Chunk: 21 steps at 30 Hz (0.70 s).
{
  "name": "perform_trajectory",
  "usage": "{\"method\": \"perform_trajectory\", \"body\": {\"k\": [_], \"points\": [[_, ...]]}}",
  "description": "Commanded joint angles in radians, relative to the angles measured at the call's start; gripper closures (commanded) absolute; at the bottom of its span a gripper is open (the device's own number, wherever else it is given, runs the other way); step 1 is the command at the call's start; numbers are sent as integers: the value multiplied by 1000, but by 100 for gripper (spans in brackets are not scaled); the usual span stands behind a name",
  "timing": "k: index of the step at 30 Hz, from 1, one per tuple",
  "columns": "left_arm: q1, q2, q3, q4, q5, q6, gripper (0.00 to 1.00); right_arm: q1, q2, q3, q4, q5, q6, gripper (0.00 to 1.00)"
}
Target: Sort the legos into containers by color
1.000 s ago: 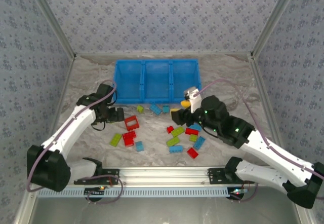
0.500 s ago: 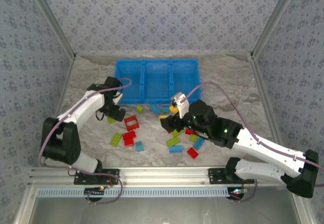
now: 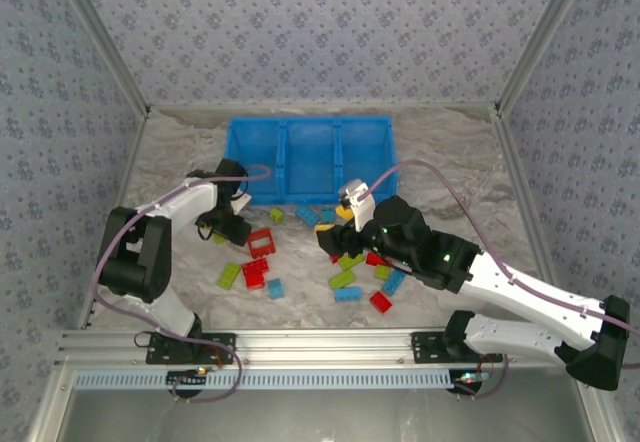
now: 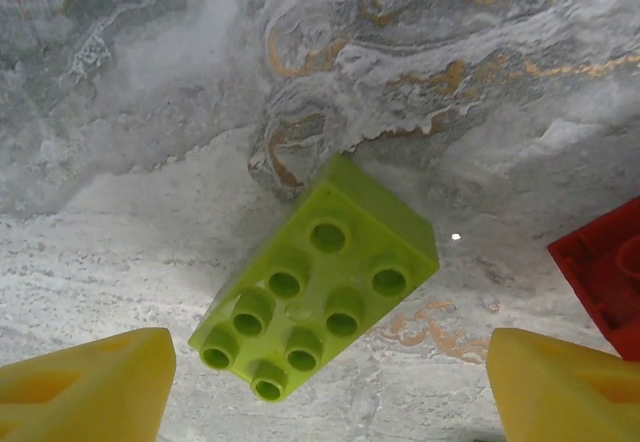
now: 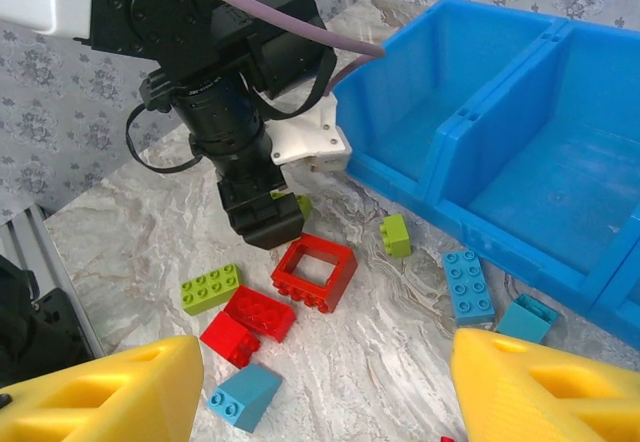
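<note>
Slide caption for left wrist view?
Open left tool over a yellow-green studded plastic brick lying on the marbled table.

light: bright, even | shadows: soft, faint | focus: wrist views sharp, near edges blurred

Bare table (image 4: 150, 162) rings the green brick (image 4: 320, 297); red brick (image 4: 605, 272) near its right.

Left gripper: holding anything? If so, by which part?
Nothing held. The left gripper is open, its yellow fingers clear on either side of a yellow-green eight-stud plastic brick lying flat on the marbled table.
</note>
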State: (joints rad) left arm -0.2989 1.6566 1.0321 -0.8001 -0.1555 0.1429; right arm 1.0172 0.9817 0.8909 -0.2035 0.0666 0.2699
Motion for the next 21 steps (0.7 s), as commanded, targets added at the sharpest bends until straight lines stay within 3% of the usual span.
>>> {"method": "perform_trajectory", "body": {"k": [1, 10, 12, 15, 21], "points": [[5, 40, -37, 39, 2, 20, 19, 7, -21, 16, 43, -48, 12, 30], [6, 87, -41, 61, -10, 18, 22, 14, 13, 22, 87, -82, 16, 29], [9, 91, -40, 62, 3, 15, 29, 16, 14, 26, 83, -76, 16, 29], [10, 92, -44, 62, 21, 6, 48, 16, 15, 25, 78, -69, 15, 29], [-3, 63, -40, 29, 19, -30, 48, 16, 16, 24, 76, -57, 15, 29]]}}
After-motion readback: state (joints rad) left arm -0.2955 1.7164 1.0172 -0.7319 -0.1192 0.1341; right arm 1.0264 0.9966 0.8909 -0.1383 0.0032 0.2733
